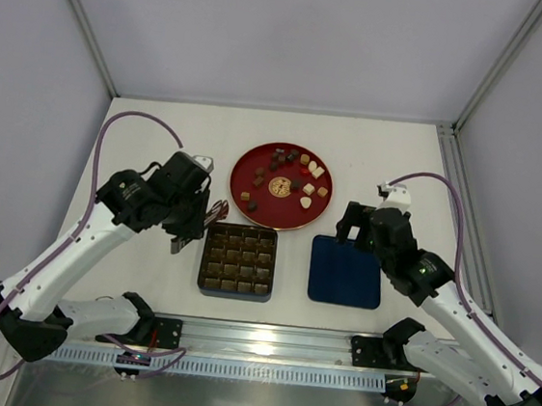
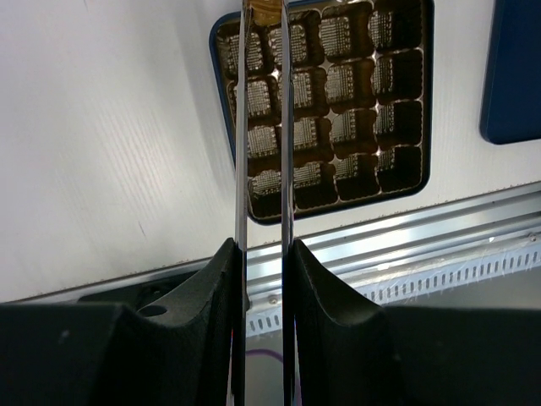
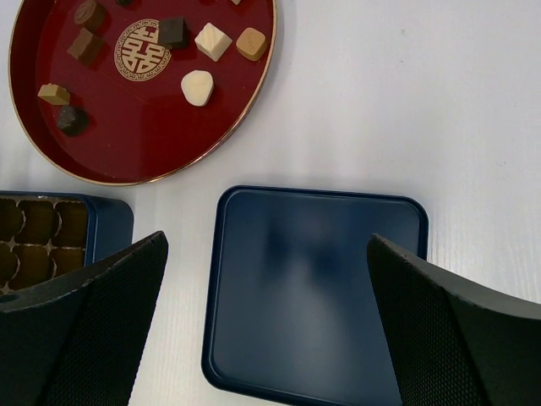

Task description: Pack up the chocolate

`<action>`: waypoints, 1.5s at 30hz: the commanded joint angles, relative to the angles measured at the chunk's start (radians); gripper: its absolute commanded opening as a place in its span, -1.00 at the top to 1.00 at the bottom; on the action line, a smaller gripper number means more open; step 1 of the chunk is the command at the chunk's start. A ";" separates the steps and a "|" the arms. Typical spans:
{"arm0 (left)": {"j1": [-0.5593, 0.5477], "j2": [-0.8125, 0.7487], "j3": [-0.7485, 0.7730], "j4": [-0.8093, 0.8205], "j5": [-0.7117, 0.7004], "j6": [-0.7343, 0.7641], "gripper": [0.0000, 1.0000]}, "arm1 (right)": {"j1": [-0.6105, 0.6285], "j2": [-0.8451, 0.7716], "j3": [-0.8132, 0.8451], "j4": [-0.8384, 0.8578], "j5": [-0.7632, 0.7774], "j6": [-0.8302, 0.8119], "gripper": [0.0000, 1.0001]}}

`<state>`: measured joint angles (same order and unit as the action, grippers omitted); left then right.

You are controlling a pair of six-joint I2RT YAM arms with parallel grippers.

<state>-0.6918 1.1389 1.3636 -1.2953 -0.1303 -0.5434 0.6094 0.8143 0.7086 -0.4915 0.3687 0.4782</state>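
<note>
The chocolate (image 1: 293, 178) lies as several small brown, cream and reddish pieces on a round red plate (image 1: 252, 199); the right wrist view shows a cream cube (image 3: 212, 41) among them. My left gripper (image 1: 194, 222) is shut on thin metal tweezers (image 2: 241, 144), whose blades reach over the far left corner of the open box (image 2: 428, 101). Its gold cells show bare patterned floors. I cannot tell whether the tweezer tips hold anything. My right gripper (image 3: 266, 338) hangs open over the dark blue lid (image 3: 313, 288), with nothing between its fingers.
The box (image 1: 203, 264) sits in front of the plate, with the lid (image 1: 345, 271) to its right. A gold emblem (image 1: 278, 186) marks the plate's middle. A metal rail (image 1: 266, 338) runs along the near edge. Cables loop beside both arms.
</note>
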 commanded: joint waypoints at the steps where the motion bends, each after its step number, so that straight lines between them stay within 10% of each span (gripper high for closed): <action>1: -0.003 -0.056 -0.024 -0.016 0.020 -0.018 0.44 | 0.004 -0.007 0.023 0.010 0.036 0.019 -1.00; 45: -0.005 -0.084 -0.212 0.082 0.005 -0.040 0.33 | 0.004 -0.038 -0.012 0.005 0.035 0.037 -0.99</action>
<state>-0.6918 1.0626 1.1507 -1.2385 -0.1116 -0.5762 0.6094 0.7918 0.6930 -0.5053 0.3935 0.5045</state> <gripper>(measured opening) 0.341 0.996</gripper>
